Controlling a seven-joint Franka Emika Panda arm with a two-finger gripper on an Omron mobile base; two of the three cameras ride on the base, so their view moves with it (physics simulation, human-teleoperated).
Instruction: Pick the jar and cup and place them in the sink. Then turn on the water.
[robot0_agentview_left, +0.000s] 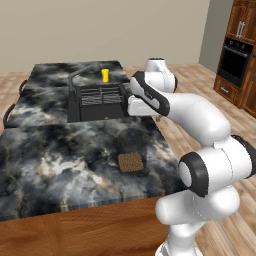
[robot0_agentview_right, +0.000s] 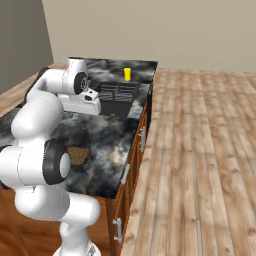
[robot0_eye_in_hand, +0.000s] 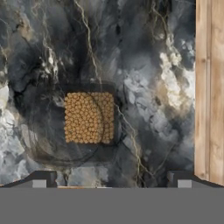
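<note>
Jar (robot0_agentview_left: 130, 162) sits on the dark marbled counter (robot0_agentview_left: 50, 150), near the front edge, well apart from the sink (robot0_agentview_left: 80, 111) further back. We see it from above in the hand view, brown grainy fill inside a dark glassy body (robot0_eye_in_hand: 87, 117), just above the jaws. Gripper (robot0_eye_in_hand: 111, 179) hangs over it, jaws wide apart, holding nothing. Yellow cup (robot0_agentview_left: 105, 75) stands on the counter behind the sink, by the faucet (robot0_agentview_left: 80, 73). We judge step one is in hand: reaching for the jar. Next move calls for descending, centering the jaws around the jar, then closing. No water running.
</note>
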